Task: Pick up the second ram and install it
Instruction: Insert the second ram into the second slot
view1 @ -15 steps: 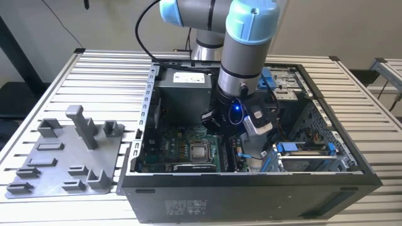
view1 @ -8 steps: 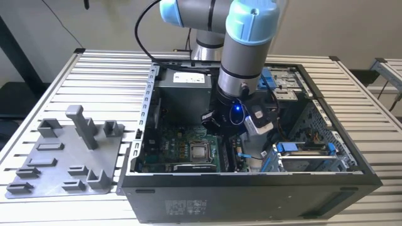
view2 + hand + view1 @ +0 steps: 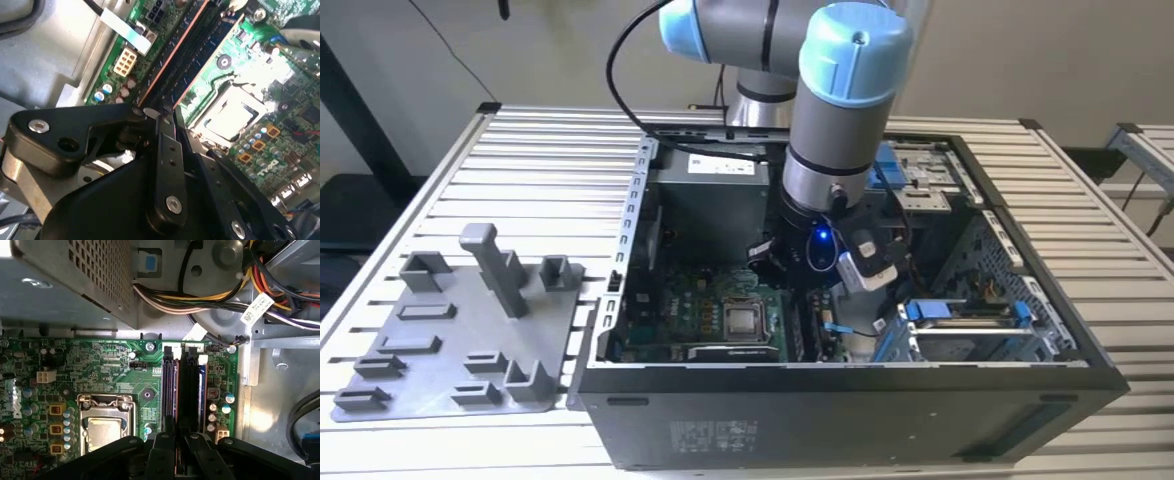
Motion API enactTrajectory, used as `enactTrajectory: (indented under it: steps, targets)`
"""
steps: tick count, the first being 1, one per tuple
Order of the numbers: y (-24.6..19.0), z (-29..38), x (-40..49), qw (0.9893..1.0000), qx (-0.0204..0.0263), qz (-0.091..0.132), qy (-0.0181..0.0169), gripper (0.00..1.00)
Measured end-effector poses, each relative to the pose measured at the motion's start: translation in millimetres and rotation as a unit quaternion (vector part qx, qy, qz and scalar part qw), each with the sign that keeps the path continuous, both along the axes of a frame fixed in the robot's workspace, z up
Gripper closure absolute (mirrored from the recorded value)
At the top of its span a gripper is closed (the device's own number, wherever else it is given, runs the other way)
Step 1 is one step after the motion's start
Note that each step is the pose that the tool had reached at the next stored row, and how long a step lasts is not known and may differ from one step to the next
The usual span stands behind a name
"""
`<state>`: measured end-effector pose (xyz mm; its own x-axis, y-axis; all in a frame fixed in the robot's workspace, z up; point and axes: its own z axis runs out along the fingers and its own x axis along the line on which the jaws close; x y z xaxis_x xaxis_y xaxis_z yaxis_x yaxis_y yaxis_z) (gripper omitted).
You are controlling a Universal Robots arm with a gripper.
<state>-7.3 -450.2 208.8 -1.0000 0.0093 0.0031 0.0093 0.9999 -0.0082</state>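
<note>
In both wrist views my gripper (image 3: 177,442) (image 3: 159,116) hangs low over the memory slots beside the CPU socket (image 3: 105,427) (image 3: 227,112). A thin strip seen edge-on, the second ram (image 3: 176,390) (image 3: 172,55), runs along the slots and ends between my black fingers (image 3: 160,455), which are closed on it. It lies in line with the slot. A bluish strip (image 3: 202,385) lies parallel one slot over. In the exterior view the arm's wrist (image 3: 834,255) reaches down into the open computer case (image 3: 854,400), above the green motherboard (image 3: 680,310).
The grey power supply box (image 3: 65,280) (image 3: 707,195) and a bundle of cables (image 3: 210,295) lie close to the slots' far end. Blue drive clips (image 3: 961,310) sit on the exterior view's right in the case. A grey parts fixture (image 3: 454,330) lies outside on the slatted table.
</note>
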Motion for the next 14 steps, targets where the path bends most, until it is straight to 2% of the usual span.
enactTrajectory:
  steps: [9,10,14]
  targets:
    - [0.2,-0.4,0.0,1.0000,0.0004,0.000,0.0012,0.85]
    - [0.1,0.6,0.1,1.0000,-0.0013,0.000,0.0015,0.78]
    - [0.0,18.4,0.1,1.0000,-0.0016,0.000,0.0016,0.78]
